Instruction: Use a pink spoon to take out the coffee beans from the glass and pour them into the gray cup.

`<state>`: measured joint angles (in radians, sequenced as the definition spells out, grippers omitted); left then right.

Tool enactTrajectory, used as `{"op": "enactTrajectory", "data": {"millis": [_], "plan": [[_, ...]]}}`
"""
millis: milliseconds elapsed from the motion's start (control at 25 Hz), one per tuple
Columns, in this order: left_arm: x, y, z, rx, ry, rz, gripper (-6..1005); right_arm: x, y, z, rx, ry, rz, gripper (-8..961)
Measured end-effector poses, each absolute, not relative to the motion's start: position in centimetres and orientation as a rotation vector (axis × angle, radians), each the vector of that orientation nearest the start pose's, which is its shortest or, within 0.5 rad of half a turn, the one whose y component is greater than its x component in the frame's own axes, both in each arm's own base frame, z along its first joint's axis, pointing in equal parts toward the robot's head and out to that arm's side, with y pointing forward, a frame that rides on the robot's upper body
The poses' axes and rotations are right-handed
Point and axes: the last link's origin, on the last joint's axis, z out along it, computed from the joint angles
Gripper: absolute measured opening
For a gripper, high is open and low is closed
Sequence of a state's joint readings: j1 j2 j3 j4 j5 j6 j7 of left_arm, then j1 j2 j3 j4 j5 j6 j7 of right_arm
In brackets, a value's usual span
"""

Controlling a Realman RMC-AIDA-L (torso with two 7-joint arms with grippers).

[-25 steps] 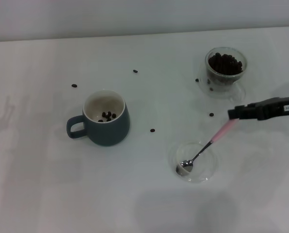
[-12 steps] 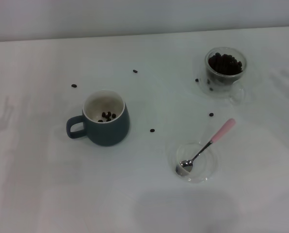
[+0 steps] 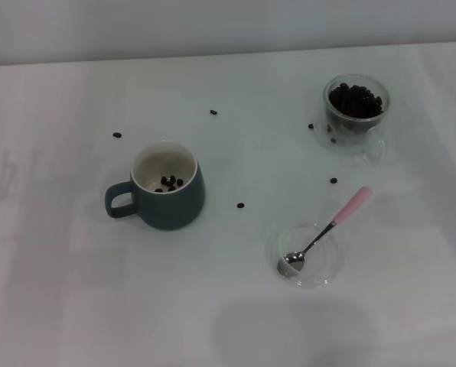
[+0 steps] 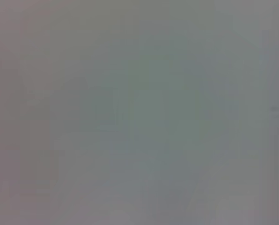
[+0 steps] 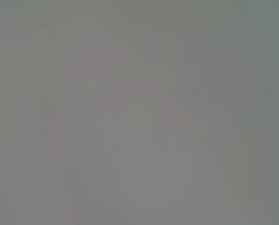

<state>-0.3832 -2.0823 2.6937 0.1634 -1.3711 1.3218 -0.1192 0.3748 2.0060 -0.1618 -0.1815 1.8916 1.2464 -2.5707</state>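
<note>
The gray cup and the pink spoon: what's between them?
In the head view, one stray coffee bean lies on the table between the gray cup and the pink spoon.

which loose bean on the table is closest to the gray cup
The bean just right of the gray cup, between it and the saucer; the other strays lie farther off.

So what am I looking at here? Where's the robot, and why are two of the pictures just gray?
The big picture comes from a camera on the robot's head, looking down at a white table. The two gray pictures come from cameras on its wrists, and they show nothing you can make out. Neither hand is in view, so nothing is held. On the table stand a gray cup with a few coffee beans inside and a glass full of beans. The pink spoon rests with its bowl in a clear saucer. A few stray beans lie scattered around.
</note>
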Motion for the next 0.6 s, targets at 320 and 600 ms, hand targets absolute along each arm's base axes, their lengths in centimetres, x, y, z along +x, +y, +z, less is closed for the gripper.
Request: {"op": "enactTrajectory", "data": {"millis": [320, 600], "plan": [[-35.7, 30.4, 0.2, -1.349, -0.701, -0.754, 851, 39.7, 31.9, 8.3, -1.387, 0.608, 0.649, 844], [-36.2, 30.4, 0.3, -1.355, -0.701, -0.718, 850, 39.8, 32.0, 8.1, -1.328, 0.626, 0.651, 860]]}}
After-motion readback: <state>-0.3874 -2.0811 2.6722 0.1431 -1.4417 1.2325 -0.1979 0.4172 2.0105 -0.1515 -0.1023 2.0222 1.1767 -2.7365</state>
